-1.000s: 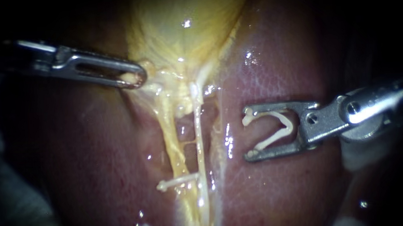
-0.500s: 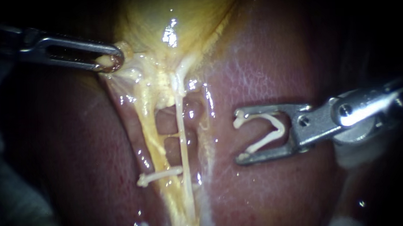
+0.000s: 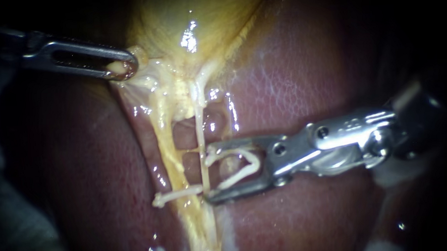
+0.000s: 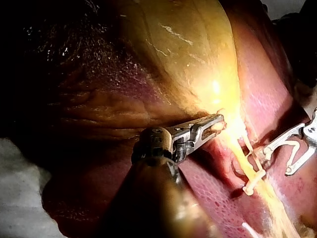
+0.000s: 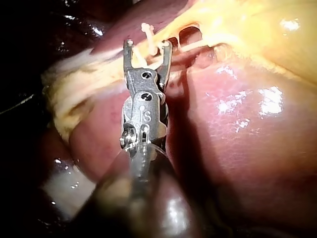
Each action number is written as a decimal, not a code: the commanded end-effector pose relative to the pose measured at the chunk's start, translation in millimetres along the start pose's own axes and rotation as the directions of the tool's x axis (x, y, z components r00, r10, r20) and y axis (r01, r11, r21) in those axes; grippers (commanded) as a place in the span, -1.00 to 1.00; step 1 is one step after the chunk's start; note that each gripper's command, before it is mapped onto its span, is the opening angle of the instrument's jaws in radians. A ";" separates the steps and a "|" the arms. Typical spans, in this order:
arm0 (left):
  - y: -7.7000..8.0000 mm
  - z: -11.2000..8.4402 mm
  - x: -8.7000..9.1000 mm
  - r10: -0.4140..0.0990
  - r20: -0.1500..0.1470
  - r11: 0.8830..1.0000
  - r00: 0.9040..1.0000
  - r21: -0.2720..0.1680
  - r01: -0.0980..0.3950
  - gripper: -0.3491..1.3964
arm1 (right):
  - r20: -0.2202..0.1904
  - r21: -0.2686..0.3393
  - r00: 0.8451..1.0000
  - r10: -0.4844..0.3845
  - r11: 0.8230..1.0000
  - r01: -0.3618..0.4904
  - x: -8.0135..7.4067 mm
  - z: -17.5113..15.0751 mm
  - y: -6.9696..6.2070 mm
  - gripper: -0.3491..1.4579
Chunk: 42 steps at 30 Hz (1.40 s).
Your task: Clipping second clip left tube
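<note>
Glossy yellow gallbladder (image 3: 195, 22) beyond the silver-grey right instrument (image 3: 209, 174). The liver (image 3: 301, 78) under it is dark red with a fine pale net pattern. Cream-white clip (image 3: 254, 161) between its jaws; pale yellow tube (image 3: 165, 145) ahead.

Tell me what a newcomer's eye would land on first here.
Mid-scene, the right instrument holds an open white V-shaped clip in its metal jaws, tips at the thin pale tube. Just below it, a closed white clip lies across the thicker yellow tube. At upper left, the left instrument pinches yellowish tissue beside the glossy yellow gallbladder.
</note>
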 end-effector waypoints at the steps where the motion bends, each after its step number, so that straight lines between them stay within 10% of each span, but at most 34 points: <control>1: 0.0 0.0 0.0 0.000 0.000 1.000 1.000 0.000 0.000 -1.00 | -0.010 0.006 1.000 0.017 1.000 -0.016 -0.2 0.6 0.2 -0.06; 21: 0.1 0.0 0.0 0.000 0.000 1.000 1.000 0.001 0.000 -1.00 | -0.007 0.023 0.993 0.119 0.993 -0.119 -5.3 3.6 4.2 -0.06; 42: 0.1 0.0 0.0 -0.001 0.000 1.000 1.000 0.001 0.001 -1.00 | -0.121 0.145 0.975 0.187 0.975 -0.169 -3.4 7.8 3.7 -0.06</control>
